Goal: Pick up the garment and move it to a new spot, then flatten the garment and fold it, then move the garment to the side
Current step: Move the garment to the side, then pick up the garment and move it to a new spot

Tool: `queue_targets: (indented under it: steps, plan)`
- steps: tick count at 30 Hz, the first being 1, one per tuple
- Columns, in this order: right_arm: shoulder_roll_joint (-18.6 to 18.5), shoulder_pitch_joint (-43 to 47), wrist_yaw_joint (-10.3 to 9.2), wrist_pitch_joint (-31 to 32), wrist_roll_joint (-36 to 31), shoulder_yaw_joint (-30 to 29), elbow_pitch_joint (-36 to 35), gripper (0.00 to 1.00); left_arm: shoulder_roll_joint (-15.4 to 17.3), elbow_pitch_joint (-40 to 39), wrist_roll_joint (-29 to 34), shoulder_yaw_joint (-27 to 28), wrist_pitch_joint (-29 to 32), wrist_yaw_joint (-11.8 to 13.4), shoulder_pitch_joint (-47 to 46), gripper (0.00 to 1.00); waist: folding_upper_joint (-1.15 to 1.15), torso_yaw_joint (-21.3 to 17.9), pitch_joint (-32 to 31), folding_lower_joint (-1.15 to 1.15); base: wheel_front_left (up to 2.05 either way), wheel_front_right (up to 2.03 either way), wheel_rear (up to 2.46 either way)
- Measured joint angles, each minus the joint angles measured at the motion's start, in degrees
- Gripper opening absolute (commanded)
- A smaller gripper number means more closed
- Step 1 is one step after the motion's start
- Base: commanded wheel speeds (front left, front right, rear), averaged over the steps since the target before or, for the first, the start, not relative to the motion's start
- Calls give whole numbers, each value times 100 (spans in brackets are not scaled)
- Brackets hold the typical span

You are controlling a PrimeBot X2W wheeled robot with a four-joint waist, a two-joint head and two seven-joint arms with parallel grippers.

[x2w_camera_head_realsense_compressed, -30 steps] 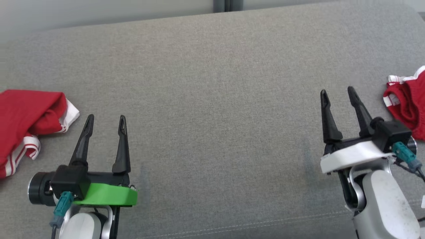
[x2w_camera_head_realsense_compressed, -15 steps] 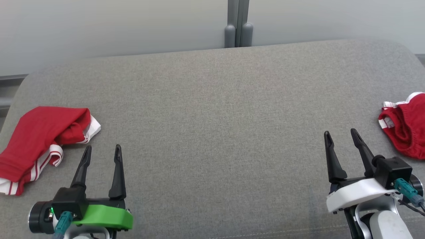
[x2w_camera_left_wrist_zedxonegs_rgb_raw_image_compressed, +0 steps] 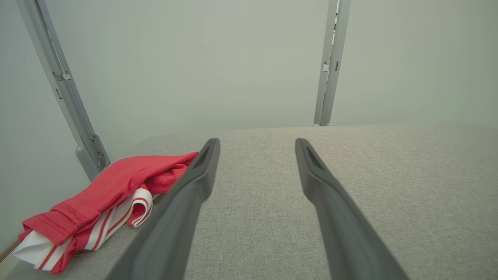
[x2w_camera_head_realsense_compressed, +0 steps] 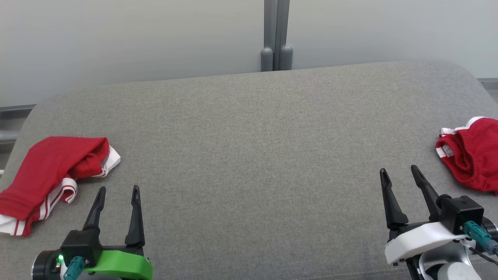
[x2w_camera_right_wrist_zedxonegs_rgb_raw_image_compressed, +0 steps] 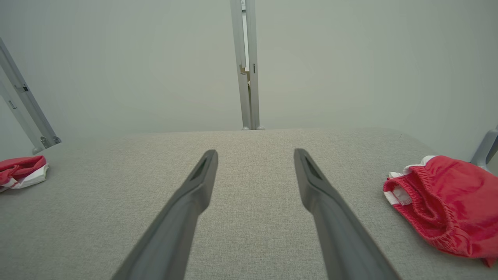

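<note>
Idling, left gripper (x2w_camera_head_realsense_compressed: 118, 188) and right gripper (x2w_camera_head_realsense_compressed: 398, 169) hold jaws wide, empty; left garment (x2w_camera_head_realsense_compressed: 50, 167) seems folded, right garment (x2w_camera_head_realsense_compressed: 470, 155) crumpled.

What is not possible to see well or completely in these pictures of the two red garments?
- Right garment: in the head view the right picture edge cuts it off; the right wrist view cuts it too, so its full shape is unknown.
- Left garment: in the left wrist view a finger of the left gripper covers one end.
- Left garment, right wrist view: small, cut by the left edge.
- Both garments: bunched; folds hide what kind they are.
</note>
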Motion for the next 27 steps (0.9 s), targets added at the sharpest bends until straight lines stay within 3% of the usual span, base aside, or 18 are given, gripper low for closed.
queue_targets:
  steps: [18,27]
  plan:
    - [1,109,0,99,-16,-23,-86,100,19,48,-34,-63,21,47,-10,100,0,74,27,0,0,0,0]
    - [2,161,-1,151,-16,52,-190,100,25,14,-60,-78,-24,58,-96,100,0,538,35,0,0,0,0]
